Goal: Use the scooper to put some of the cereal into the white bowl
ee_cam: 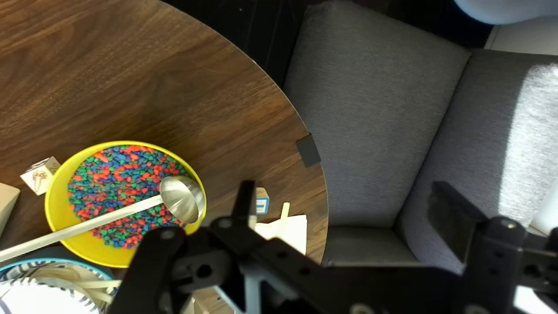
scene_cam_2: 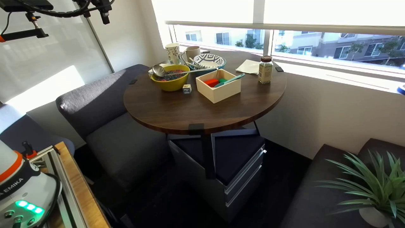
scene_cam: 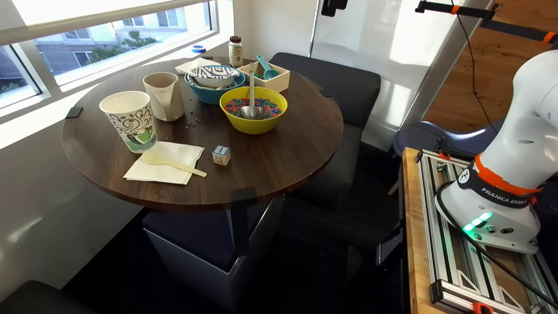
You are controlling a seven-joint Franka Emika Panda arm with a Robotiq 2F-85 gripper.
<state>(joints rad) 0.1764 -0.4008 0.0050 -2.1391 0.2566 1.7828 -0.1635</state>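
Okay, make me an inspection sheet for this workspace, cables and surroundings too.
Surface: round brown table, some loose bits near the pitcher.
Job's things: teal scooper in the wooden box; cereal in the yellow bowl; patterned white bowl inside the blue bowl.
Clutter: ladle across the yellow bowl; paper cup; napkin; jar.
End effector: open, holding nothing.
Cables: black cable alongside the arm's base.
Surroundings: grey seat, window, potted plant.

Upper centre in an exterior view, the scooper [scene_cam: 270, 73] is teal, the white bowl [scene_cam: 214, 81] bears dark geometric lines, the yellow bowl [scene_cam: 253, 126] is plain. Lower left in the wrist view, the cereal [ee_cam: 117, 187] mixes red, blue and green; the worktop [ee_cam: 174, 87] is grained brown.
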